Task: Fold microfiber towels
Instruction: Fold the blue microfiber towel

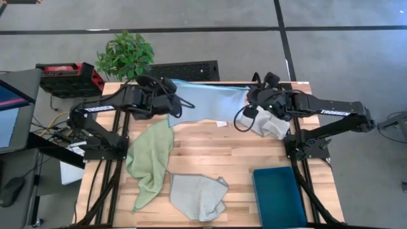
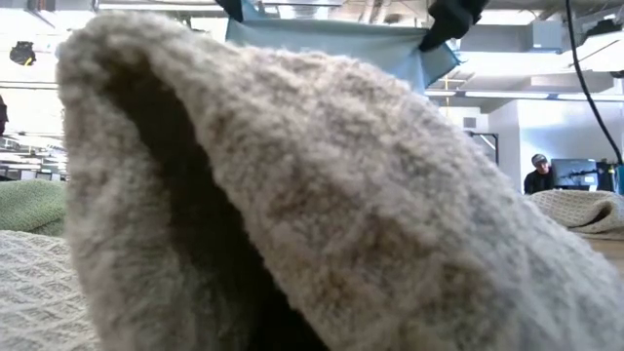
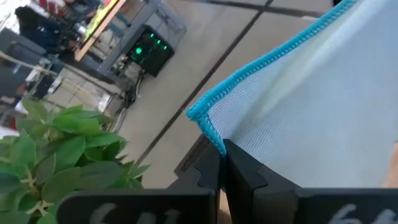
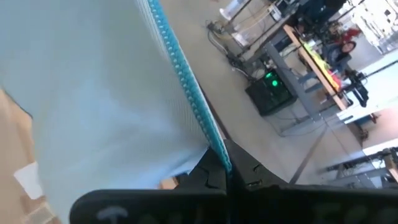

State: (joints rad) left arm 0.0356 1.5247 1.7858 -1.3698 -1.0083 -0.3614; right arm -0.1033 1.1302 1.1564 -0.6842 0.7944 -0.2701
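Both claws are shut tight on the light blue towel (image 1: 206, 100). My left claw (image 3: 221, 163) pinches one top corner and my right claw (image 4: 225, 168) pinches the other, so the towel hangs stretched between them over the far side of the desk (image 1: 210, 151). Its long edge runs from claw to claw. The teal bin (image 1: 278, 196) sits near my right arm, and it looks empty to me.

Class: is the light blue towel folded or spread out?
Spread: the light blue towel hangs stretched between the left gripper and right gripper, each shut on a corner.
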